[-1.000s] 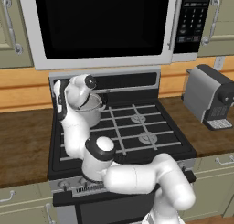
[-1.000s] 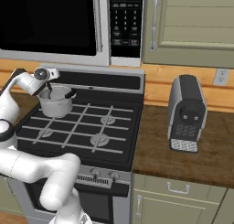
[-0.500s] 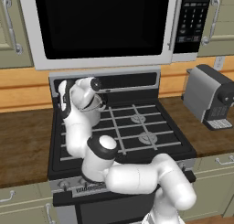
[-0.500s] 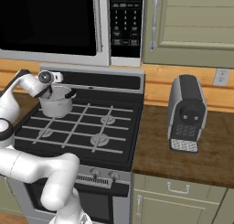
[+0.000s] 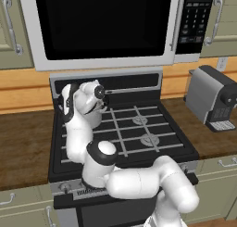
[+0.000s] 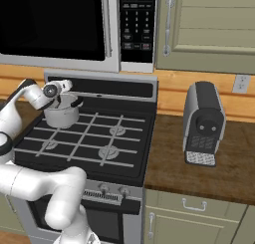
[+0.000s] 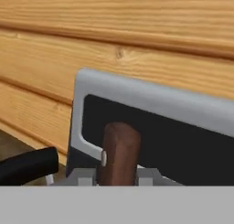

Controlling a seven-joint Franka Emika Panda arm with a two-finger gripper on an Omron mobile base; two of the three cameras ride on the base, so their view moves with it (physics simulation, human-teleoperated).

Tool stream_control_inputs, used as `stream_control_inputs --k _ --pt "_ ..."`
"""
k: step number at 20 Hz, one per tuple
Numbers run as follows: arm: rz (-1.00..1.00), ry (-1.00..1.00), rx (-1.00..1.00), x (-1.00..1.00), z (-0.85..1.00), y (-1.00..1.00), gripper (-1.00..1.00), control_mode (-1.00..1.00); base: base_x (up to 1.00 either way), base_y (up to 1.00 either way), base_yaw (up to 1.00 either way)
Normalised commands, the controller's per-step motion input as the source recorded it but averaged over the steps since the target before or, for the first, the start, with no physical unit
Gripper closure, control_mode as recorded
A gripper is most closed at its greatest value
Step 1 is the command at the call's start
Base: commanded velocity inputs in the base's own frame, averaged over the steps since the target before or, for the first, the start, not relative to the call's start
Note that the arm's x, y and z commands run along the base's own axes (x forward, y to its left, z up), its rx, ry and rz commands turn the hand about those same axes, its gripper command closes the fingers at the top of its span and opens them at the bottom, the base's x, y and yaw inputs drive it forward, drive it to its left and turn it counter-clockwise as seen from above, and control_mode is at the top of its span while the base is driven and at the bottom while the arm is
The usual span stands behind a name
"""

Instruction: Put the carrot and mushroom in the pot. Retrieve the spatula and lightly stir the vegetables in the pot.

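The shiny steel pot (image 6: 61,117) stands on the stove's back left burner. My gripper (image 6: 62,99) hangs just above its rim, and in the left base view the gripper (image 5: 102,103) sits in front of the stove's back panel. In the hand view the gripper (image 7: 116,175) is shut on a brown wooden spatula handle (image 7: 119,150), which rises upright between the fingers. The spatula's blade is hidden. The carrot and mushroom are out of sight, and I cannot tell whether they lie inside the pot.
The black gas stove (image 6: 94,138) has bare grates on its other burners. A microwave (image 6: 55,24) hangs close above it. A grey coffee machine (image 6: 201,123) stands on the wooden counter to the right. The stove's back panel (image 7: 160,127) and wood wall face the hand.
The hand has dipped slightly lower and a little to the right over the pot, still holding the spatula. The pot has not moved.
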Motion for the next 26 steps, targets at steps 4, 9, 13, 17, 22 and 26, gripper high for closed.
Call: stream_control_inputs --k 4,9,13,17,22,26 --pt "-0.01 -0.24 -0.21 0.0 0.0 -0.01 1.0 -1.0 0.0 0.0 0.0" --pt "0.0 -0.17 -0.16 0.0 0.07 0.0 1.0 -1.0 0.0 0.0 0.0" --pt "-0.01 -0.07 -0.08 -0.2 0.24 0.0 1.0 -1.0 0.0 0.0 0.0" --pt "-0.05 -0.01 -0.05 -0.5 0.37 0.0 1.0 -1.0 0.0 0.0 0.0" --pt "-0.13 0.4 0.13 -0.18 0.14 0.0 1.0 -1.0 0.0 0.0 0.0" --pt "-0.18 0.64 0.24 -0.03 0.0 0.0 1.0 -1.0 0.0 0.0 0.0"
